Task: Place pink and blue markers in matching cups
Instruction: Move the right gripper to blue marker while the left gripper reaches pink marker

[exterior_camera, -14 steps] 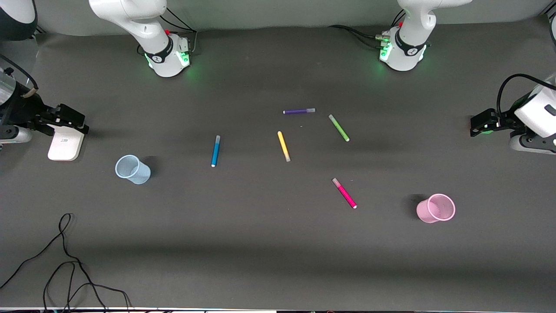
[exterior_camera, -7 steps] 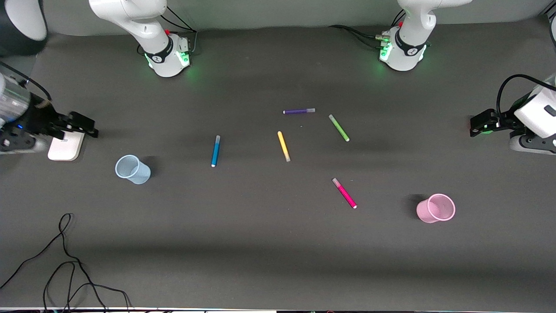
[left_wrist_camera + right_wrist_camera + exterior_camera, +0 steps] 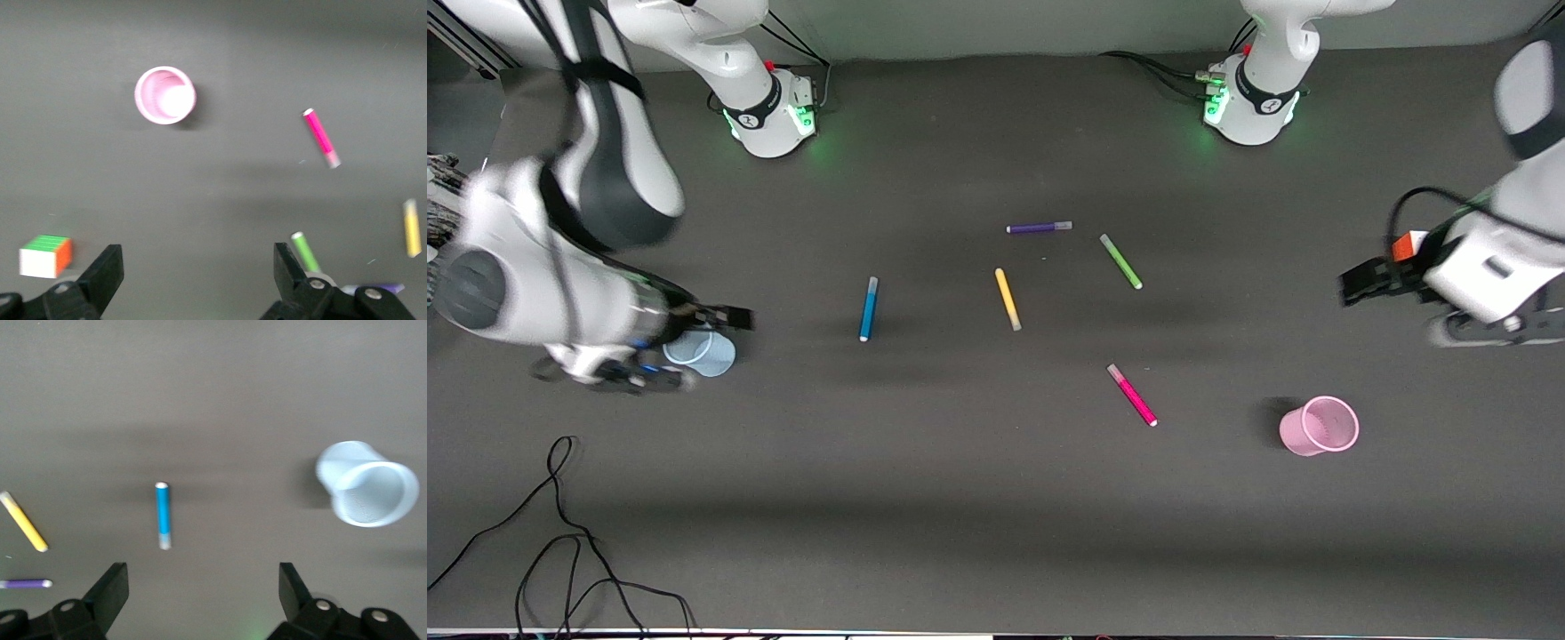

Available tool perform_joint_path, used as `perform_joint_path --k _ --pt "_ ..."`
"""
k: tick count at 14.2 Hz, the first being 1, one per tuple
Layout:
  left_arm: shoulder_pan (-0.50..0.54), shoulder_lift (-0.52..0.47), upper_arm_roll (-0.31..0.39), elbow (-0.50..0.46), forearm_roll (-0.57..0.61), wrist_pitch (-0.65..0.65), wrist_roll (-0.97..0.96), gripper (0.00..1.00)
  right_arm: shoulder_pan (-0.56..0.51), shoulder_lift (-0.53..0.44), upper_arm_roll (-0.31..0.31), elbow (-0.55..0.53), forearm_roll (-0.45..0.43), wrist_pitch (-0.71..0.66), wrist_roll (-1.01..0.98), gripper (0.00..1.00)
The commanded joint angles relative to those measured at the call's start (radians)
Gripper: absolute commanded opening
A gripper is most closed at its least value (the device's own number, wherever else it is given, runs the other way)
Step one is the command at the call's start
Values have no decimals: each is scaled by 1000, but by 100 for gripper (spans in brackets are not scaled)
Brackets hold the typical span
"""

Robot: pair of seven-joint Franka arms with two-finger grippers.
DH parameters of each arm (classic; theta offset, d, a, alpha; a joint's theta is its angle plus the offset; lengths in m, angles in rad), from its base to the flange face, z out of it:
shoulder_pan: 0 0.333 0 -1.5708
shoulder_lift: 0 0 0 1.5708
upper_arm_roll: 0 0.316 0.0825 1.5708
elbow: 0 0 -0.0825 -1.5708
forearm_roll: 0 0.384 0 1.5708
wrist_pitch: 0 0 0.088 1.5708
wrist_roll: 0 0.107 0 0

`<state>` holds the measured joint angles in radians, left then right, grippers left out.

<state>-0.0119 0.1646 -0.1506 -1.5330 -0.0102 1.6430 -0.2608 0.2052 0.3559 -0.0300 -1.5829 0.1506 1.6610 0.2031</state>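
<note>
The blue marker [image 3: 868, 308] lies on the table toward the right arm's end and shows in the right wrist view [image 3: 162, 523]. The pale blue cup [image 3: 704, 356] stands at that end, partly under my right gripper [image 3: 694, 348], which is open and empty above it; the cup also shows in the right wrist view [image 3: 367, 492]. The pink marker [image 3: 1132, 395] lies beside the pink cup [image 3: 1319, 427]; both show in the left wrist view, marker [image 3: 321, 137] and cup [image 3: 165, 95]. My left gripper [image 3: 1360, 289] is open and empty over bare table at the left arm's end.
A purple pen [image 3: 1039, 228], a green pen [image 3: 1120, 261] and a yellow pen [image 3: 1008, 300] lie mid-table, farther from the camera than the pink marker. A colour cube [image 3: 45, 255] sits under the left wrist. A black cable [image 3: 560, 533] lies near the front edge.
Both arms have swung in from the table's ends. The right gripper has moved from beside a white object to over the blue cup. The left gripper has moved toward the middle.
</note>
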Motion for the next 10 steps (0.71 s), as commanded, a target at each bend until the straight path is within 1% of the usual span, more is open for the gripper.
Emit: perform_joint_path --k 1,4,7,8,10 --pt "-52 163 -61 183 9 -26 -260 100 -6 165 -5 115 98 2 28 100" --pt "-152 263 -70 246 7 -5 -475 100 28 264 -5 113 116 92 93 100" --pt "-227 410 -69 397 12 5 -700 100 97 327 -7 107 115 134 195 100" --pt "-235 449 -69 427 12 6 -727 100 108 343 -7 107 115 134 215 100" --pt "-243 480 -66 423 13 37 -727 100 115 377 -7 101 113 135 229 100"
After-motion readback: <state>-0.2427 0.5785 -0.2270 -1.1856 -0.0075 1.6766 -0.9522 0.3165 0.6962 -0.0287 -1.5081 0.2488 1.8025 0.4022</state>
